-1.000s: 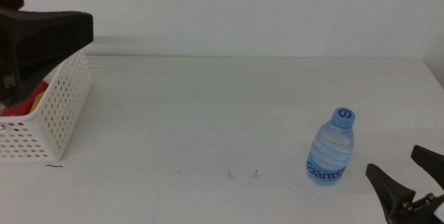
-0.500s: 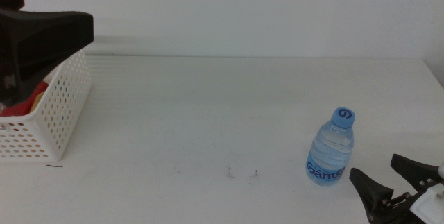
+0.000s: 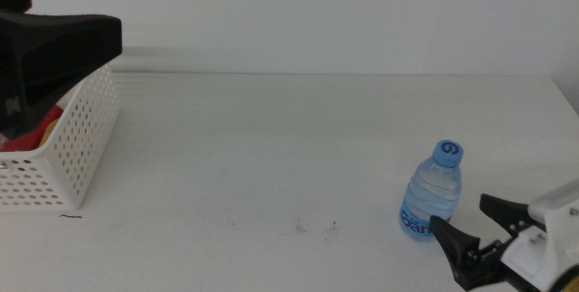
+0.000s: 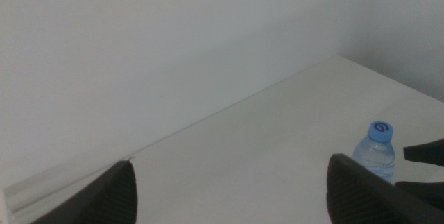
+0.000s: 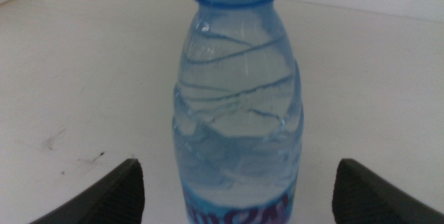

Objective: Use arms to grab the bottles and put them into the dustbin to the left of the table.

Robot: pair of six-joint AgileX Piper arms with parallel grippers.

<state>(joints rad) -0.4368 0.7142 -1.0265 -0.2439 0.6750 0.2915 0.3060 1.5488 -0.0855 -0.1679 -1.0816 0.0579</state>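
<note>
A clear water bottle [image 3: 432, 193] with a blue cap and label stands upright on the white table [image 3: 271, 147], front right. My right gripper [image 3: 463, 217] is open at the bottle's near right side, close to its base. In the right wrist view the bottle [image 5: 239, 106] fills the middle, just ahead of the open right gripper [image 5: 239, 163], and nothing is gripped. The white perforated dustbin [image 3: 77, 147] sits at the far left with red and yellow items [image 3: 41, 129] inside. My left arm [image 3: 54, 43] hangs above it, and the left gripper [image 4: 231, 163] is open and empty.
A few dark specks [image 3: 317, 227] mark the table near the front middle. The left wrist view looks across the table to the bottle [image 4: 377, 151] and a dark finger of the right gripper [image 4: 423, 151] beside it.
My right gripper has slid left and forward from the bottom right corner until its open fingers reach the bottle's base. The bottle, dustbin and left arm have not moved.
</note>
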